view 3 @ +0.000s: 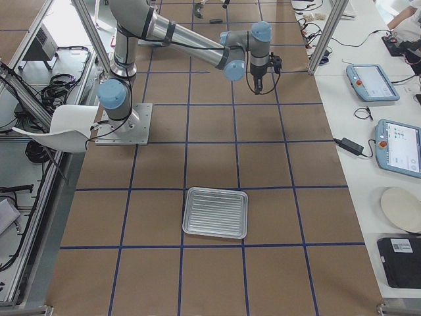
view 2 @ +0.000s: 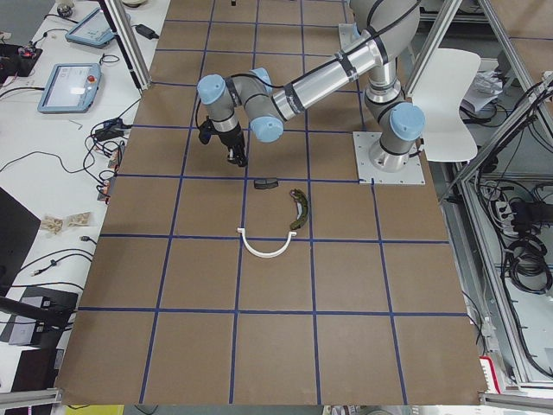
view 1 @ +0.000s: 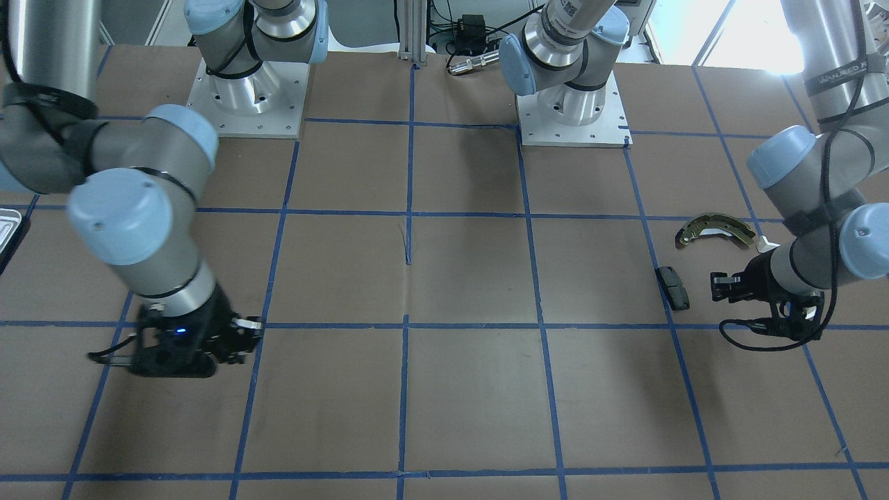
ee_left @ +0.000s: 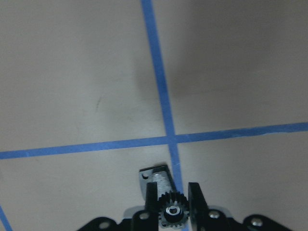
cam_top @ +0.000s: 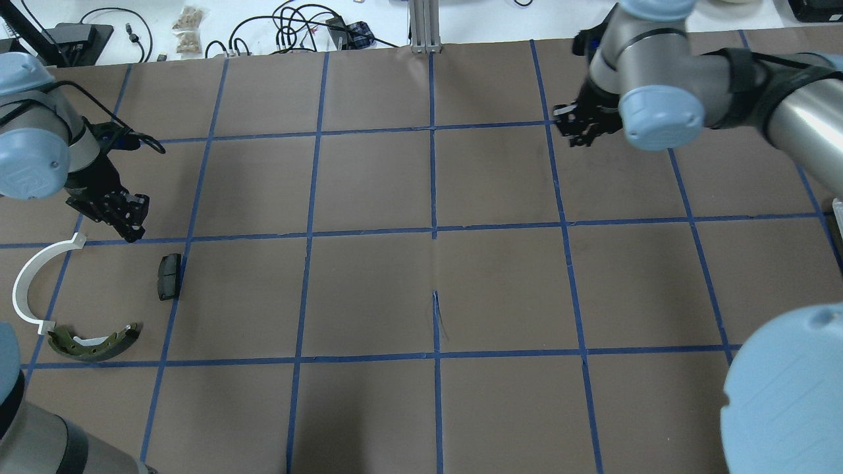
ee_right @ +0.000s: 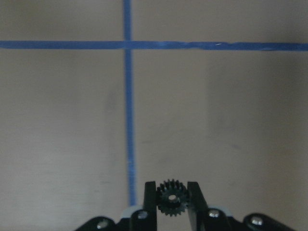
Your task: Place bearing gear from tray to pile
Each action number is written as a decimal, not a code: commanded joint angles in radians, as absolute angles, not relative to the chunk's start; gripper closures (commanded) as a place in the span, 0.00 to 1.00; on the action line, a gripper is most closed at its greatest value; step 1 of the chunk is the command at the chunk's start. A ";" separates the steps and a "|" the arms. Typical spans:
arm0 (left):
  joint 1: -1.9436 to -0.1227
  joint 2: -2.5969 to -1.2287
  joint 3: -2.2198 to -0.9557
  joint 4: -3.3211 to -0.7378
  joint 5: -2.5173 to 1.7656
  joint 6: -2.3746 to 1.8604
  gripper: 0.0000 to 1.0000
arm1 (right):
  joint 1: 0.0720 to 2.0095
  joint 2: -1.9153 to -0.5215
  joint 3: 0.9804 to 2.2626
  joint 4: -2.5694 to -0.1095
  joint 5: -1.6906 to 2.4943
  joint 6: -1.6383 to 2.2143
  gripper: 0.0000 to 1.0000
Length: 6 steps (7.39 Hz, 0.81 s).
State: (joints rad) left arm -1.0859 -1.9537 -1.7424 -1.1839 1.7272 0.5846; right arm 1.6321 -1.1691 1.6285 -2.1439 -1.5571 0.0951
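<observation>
Gear (ee_left: 172,212), small, dark and toothed, sat clamped between the fingers of the left end effector (ee_left: 172,191) at the bottom centre of the left wrist view. The pad lay beyond it, near a crossing of blue tape lines (ee_left: 163,110) on the brown table (ee_left: 72,72).

In the right wrist view a second gear (ee_right: 172,197) was pinched the same way by the right end effector (ee_right: 172,186), bottom centre, just right of a tape line.

In the overhead view the left end effector stood at the frame's left, above the pile. The dark pad (cam_top: 168,276) lay just below and to its right, the white arc (cam_top: 26,289) sat near the left edge, and the brake shoe (cam_top: 99,342) was lowest, just beside the arc's lower end. The right end effector was at the upper right, well apart from the pile. A sliver of the tray (cam_top: 838,210) showed at the right edge.

In the front-facing view the pile lay at the right and the tray's corner at the left edge.

In the exterior right view the ridged tray lay at lower centre.
</observation>
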 commanded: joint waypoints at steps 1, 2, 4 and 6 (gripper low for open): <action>-1.026 -1.968 -1.825 -1.065 1.726 0.630 1.00 | 1.895 -1.125 1.631 -2.161 -1.520 0.380 1.00; -1.019 -1.971 -1.866 -1.013 1.729 0.629 1.00 | 1.958 -1.099 1.641 -2.157 -1.520 0.377 1.00; -0.988 -1.971 -1.923 -0.960 1.730 0.646 1.00 | 2.005 -1.071 1.672 -2.155 -1.522 0.326 0.80; -0.976 -1.976 -1.924 -0.960 1.729 0.670 1.00 | 2.005 -1.068 1.701 -2.163 -1.517 0.331 0.38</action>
